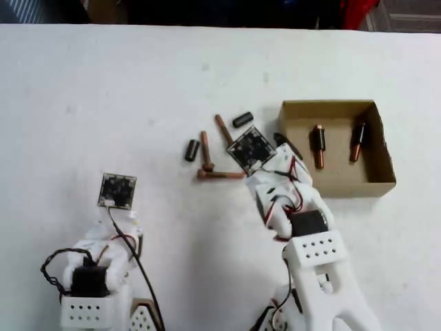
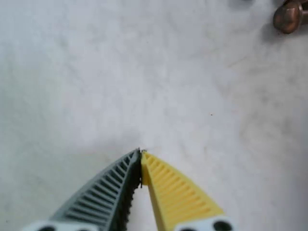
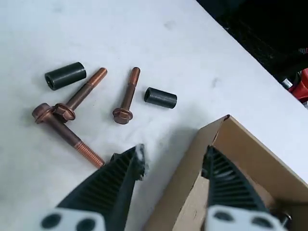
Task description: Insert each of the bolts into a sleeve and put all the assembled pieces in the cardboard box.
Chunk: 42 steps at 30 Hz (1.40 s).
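Note:
Three loose copper bolts (image 1: 205,150) (image 1: 222,129) (image 1: 220,175) lie at the table's middle, with two black sleeves (image 1: 192,149) (image 1: 242,119) beside them. The cardboard box (image 1: 327,105) at the right holds two assembled pieces (image 1: 318,145) (image 1: 357,141). My right gripper (image 3: 173,161) is open and holds nothing. It straddles the box's left wall, with one finger (image 3: 127,168) over the table near a bolt (image 3: 65,134). My left gripper (image 2: 141,155) is shut and holds nothing, low over bare table at the front left. A bolt head (image 2: 288,14) shows far off.
The table (image 1: 103,83) is a white surface with wide free room to the left and at the back. The right arm's body (image 1: 310,241) stands in front of the box. The left arm (image 1: 96,269) sits at the front left corner, its cables trailing beside it.

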Each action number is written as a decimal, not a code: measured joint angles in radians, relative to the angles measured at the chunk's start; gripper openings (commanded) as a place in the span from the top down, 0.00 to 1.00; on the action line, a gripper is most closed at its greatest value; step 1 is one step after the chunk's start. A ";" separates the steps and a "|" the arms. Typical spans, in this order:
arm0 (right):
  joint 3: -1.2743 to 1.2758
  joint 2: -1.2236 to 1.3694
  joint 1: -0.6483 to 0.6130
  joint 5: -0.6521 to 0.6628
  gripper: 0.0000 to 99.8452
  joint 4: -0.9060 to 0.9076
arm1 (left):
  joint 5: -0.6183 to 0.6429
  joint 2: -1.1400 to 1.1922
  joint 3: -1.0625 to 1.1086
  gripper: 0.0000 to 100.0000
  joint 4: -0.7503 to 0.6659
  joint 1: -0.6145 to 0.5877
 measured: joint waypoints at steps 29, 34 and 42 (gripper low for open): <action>-0.290 0.732 0.051 0.697 0.82 -0.023 | 0.000 0.000 0.000 0.97 0.000 0.000; -0.292 0.770 0.054 0.755 0.82 -0.026 | 0.000 0.000 0.000 0.97 0.000 0.000; -0.376 0.890 0.057 0.764 0.82 -0.069 | 0.000 0.000 0.000 0.97 0.000 0.000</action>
